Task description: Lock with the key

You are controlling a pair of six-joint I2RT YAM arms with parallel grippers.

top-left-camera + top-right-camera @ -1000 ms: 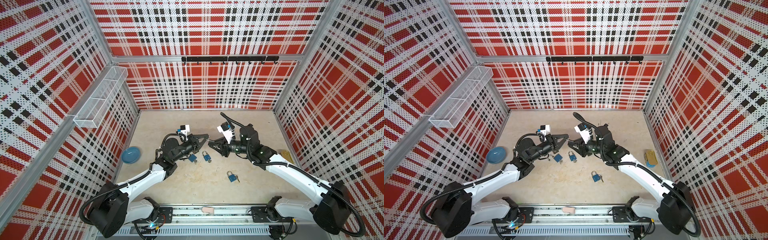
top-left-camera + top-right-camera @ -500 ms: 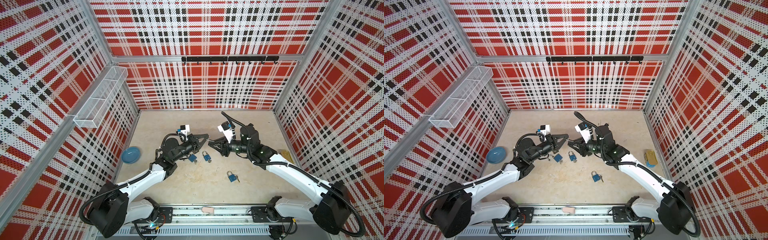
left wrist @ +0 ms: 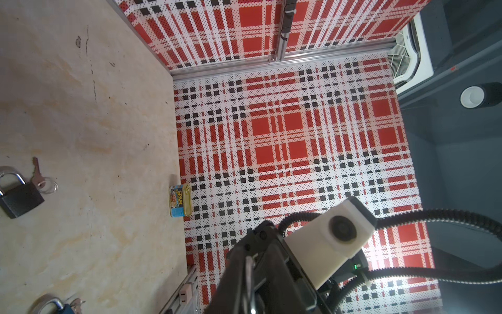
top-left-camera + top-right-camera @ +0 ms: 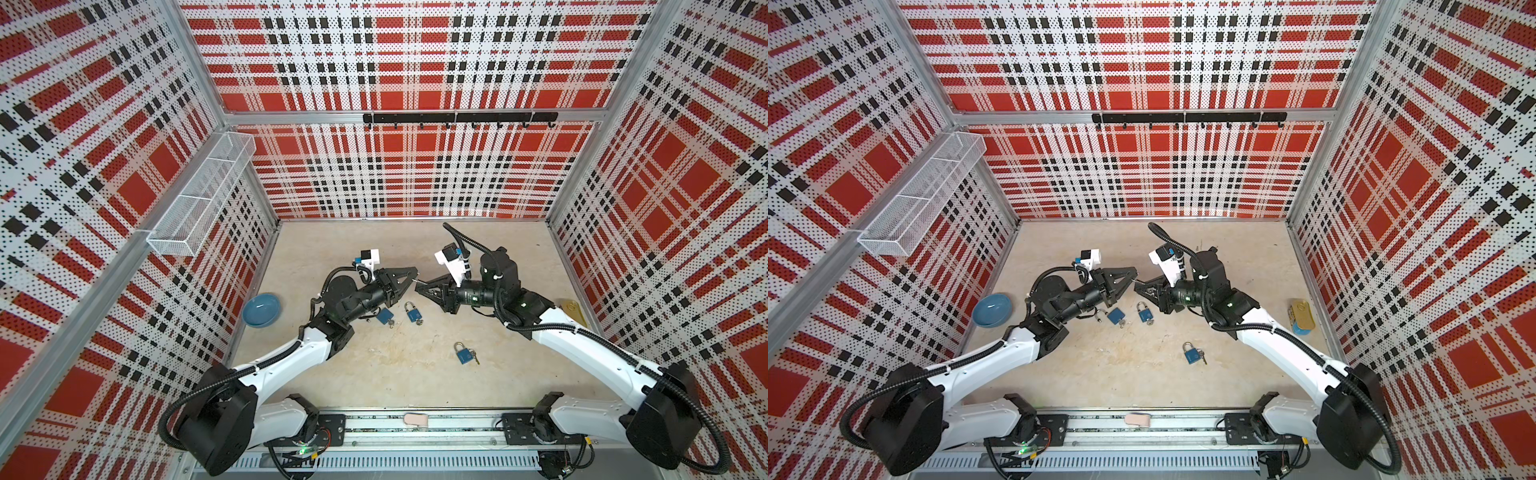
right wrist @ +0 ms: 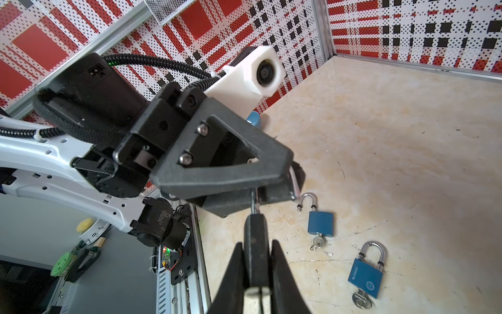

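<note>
My two grippers meet tip to tip above the middle of the floor. My right gripper (image 5: 255,217) is shut on a padlock, from which a thin metal piece sticks out into my left gripper (image 5: 271,190). The left jaws stand slightly parted around it, and a silvery ring shows at their tip. In a top view the left gripper (image 4: 411,277) faces the right gripper (image 4: 420,284). Three blue padlocks lie below. One (image 5: 320,221) has its shackle open and a key in it. The second (image 5: 365,277) also carries a key. The third (image 4: 464,353) lies nearer the front.
A blue bowl (image 4: 262,309) sits by the left wall and a Spam tin (image 4: 573,311) by the right wall. A white wire basket (image 4: 199,199) hangs on the left wall. A black hook rail (image 4: 457,118) runs along the back wall.
The right jaws have closed a little further onto the padlock. The left jaws have parted. Both arms have stayed almost where they were.
</note>
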